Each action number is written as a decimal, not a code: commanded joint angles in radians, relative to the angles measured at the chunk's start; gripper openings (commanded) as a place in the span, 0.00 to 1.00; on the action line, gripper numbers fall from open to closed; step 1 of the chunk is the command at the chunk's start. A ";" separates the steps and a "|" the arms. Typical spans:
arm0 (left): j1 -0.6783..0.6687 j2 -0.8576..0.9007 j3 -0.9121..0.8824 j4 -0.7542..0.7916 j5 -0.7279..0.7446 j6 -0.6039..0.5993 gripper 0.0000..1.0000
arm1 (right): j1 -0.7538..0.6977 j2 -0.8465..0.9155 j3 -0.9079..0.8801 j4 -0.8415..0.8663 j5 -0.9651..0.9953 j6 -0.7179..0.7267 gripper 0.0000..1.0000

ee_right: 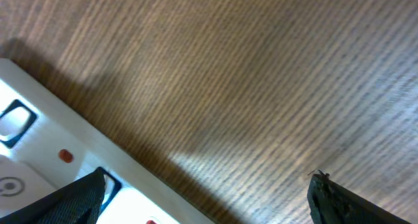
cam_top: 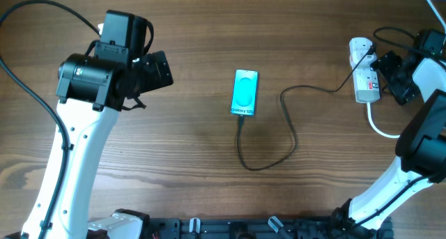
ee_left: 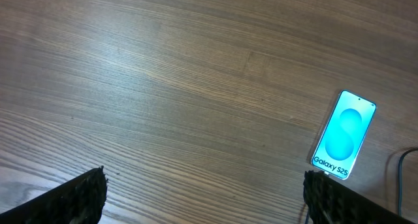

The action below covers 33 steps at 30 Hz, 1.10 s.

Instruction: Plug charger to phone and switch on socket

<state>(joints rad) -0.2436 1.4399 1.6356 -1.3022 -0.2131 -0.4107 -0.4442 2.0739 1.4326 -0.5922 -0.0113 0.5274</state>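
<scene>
The phone point(cam_top: 244, 93) lies face up at the table's middle, cyan screen lit; it also shows at the right of the left wrist view point(ee_left: 344, 134). The thin black charger cable point(cam_top: 287, 131) runs from the phone's near short edge, loops right and reaches a black plug in the white socket strip point(cam_top: 364, 77) at the far right. My right gripper point(cam_top: 385, 70) is open just right of the strip, one finger over its edge; the strip point(ee_right: 39, 152) with red marks fills the right wrist view's lower left. My left gripper point(cam_top: 150, 79) is open and empty, left of the phone.
The strip's thick white lead point(cam_top: 380, 127) curves toward the right arm's base. Thicker black robot cables run at the top left point(cam_top: 42, 16) and top right. Bare wooden tabletop lies between the left gripper and the phone.
</scene>
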 commanded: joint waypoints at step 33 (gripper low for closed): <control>0.000 0.003 0.000 0.000 -0.020 -0.016 1.00 | 0.017 0.059 -0.017 -0.044 -0.138 -0.053 0.99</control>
<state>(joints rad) -0.2436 1.4399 1.6356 -1.3022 -0.2131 -0.4107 -0.4484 2.0781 1.4326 -0.6052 -0.0864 0.5117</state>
